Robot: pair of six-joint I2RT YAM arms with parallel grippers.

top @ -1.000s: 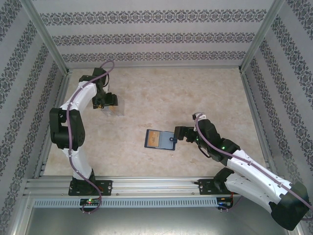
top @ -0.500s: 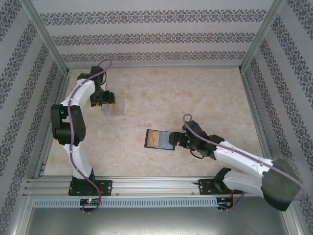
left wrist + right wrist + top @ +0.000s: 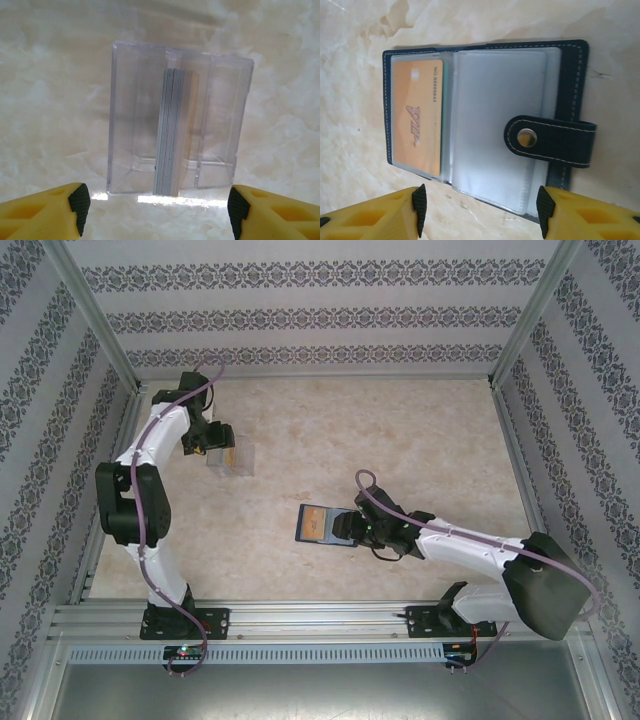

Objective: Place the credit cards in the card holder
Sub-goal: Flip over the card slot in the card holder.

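The navy card holder (image 3: 326,524) (image 3: 485,125) lies open in the middle of the table, with an orange credit card (image 3: 417,117) in its left clear sleeve and its clasp tab (image 3: 550,140) folded over the right sleeve. My right gripper (image 3: 479,210) (image 3: 352,525) is open, just short of the holder's near edge. A stack of cards (image 3: 175,132) stands on edge inside a clear plastic box (image 3: 177,122) (image 3: 228,458) at the far left. My left gripper (image 3: 156,210) is open, hovering just in front of that box, its pads no wider apart than the box.
Metal frame posts and patterned walls enclose the beige table (image 3: 400,440). The aluminium rail (image 3: 320,620) with both arm bases runs along the near edge.
My right arm has stretched left and lowered toward the card holder. My left arm has shifted back and left a little by the clear box.
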